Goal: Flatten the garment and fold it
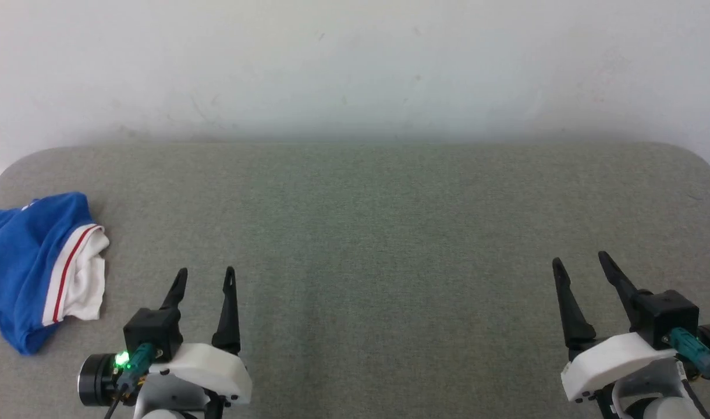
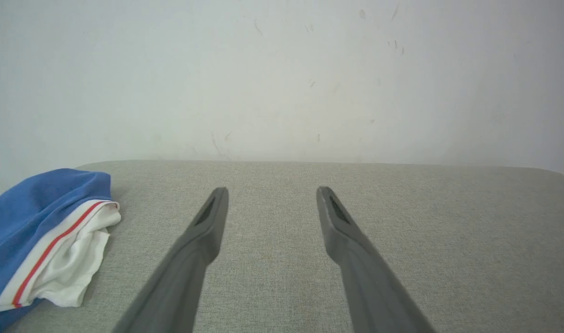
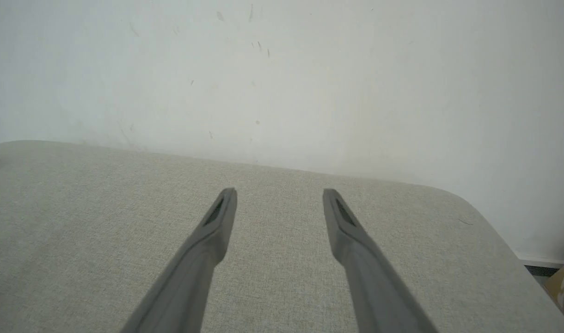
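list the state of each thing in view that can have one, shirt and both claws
royal-blue T-shirt with white red-striped sleeve band: crumpled in a heap, not flattened, not folded, held by nothing
left claw with two long dark fingers: open, empty, beside the shirt and apart from it
right claw with two long dark fingers: open, empty, above bare fabric
grey woven fabric surface: flat, bearing the shirt at its left end
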Available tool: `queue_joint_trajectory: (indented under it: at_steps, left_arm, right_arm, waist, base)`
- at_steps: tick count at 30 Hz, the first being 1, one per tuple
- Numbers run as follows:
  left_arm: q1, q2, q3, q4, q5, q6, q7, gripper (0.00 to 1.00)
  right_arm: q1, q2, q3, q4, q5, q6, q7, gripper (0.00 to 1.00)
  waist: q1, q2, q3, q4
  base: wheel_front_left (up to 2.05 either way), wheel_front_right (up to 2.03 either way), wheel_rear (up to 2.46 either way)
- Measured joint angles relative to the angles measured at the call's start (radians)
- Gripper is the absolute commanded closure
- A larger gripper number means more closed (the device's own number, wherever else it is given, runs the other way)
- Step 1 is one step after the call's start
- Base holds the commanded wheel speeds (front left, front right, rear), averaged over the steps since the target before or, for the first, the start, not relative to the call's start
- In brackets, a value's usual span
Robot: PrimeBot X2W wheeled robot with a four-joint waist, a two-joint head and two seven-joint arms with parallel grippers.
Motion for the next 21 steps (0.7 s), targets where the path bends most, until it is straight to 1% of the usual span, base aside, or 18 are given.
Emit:
queue_joint_trajectory:
  at_steps: [9,21]
  left_arm:
    - [0.000,0.000,0.014,0.001,-0.028,0.000,-0.017,0.00]
    - [0.000,0.000,0.037,0.001,-0.057,0.000,-0.043,0.00]
  right_arm:
    - [0.007,0.000,-0.004,-0.022,0.003,0.000,-0.009,0.00]
    - [0.020,0.000,0.004,-0.040,0.012,0.000,-0.021,0.00]
  waist:
    - [0.0000,0.0000,-0.003,0.054]
    - [0.0000,0.0000,-0.008,0.156]
  base:
    - [0.00,0.00,0.00]
    - [0.00,0.00,0.00]
